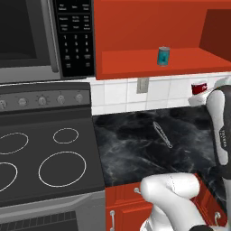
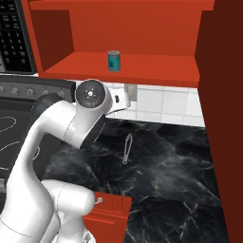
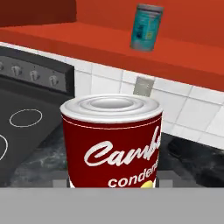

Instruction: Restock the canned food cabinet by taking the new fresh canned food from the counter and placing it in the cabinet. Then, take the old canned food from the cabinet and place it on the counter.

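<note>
The new fresh canned food [image 1: 163,56], a teal can with a silver top, stands upright on the floor of the red-orange cabinet [image 1: 135,63]; the right base view shows the same teal can [image 2: 114,60], and so does the hand view [image 3: 146,27]. The old canned food [image 3: 111,144], dark red with white script, stands right in front of the hand camera. My gripper [image 1: 200,95] is shut on this red can [image 1: 199,88], holding it in the air before the tiled wall, below the cabinet floor and above the black marble counter [image 1: 135,153]. My own arm hides the hand in the right base view.
A thin metal utensil [image 1: 162,134] lies in the middle of the counter [image 2: 161,175]. The stovetop [image 1: 45,153] with white rings is to the left, with the microwave [image 1: 27,36] above it. A wall outlet [image 1: 142,85] sits under the cabinet. Red drawers [image 1: 122,203] front the counter.
</note>
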You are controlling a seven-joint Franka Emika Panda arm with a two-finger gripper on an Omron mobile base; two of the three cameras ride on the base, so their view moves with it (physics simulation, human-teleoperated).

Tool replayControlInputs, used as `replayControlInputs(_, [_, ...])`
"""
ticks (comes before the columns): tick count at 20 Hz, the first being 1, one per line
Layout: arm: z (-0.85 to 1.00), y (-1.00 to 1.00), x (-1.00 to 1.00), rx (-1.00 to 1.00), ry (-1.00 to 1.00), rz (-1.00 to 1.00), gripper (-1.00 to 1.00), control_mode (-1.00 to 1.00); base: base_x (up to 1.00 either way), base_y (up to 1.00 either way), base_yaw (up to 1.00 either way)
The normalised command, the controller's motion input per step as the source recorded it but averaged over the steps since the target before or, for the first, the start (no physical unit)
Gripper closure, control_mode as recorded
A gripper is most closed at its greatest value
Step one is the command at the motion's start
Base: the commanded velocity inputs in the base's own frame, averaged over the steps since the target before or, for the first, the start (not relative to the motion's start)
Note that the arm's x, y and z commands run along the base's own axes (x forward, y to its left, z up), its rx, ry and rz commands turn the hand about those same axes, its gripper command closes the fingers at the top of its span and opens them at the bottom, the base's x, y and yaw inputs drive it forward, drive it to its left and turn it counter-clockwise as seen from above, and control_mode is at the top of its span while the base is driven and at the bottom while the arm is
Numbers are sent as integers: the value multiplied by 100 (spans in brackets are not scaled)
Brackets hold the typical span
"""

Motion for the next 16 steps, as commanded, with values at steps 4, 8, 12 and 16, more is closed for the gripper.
replayControlInputs(4, [-100, 39, 48, 0, 29, 33, 100, -100, 0, 0, 0])
replayControlInputs(8, [-100, 53, 100, 0, 56, 27, 100, -100, 0, 0, 0])
replayControlInputs(12, [-95, 48, 87, 0, 47, 25, 100, -100, 0, 0, 0])
replayControlInputs(16, [-77, 15, 37, 13, 4, 19, 100, -100, 0, 0, 0])
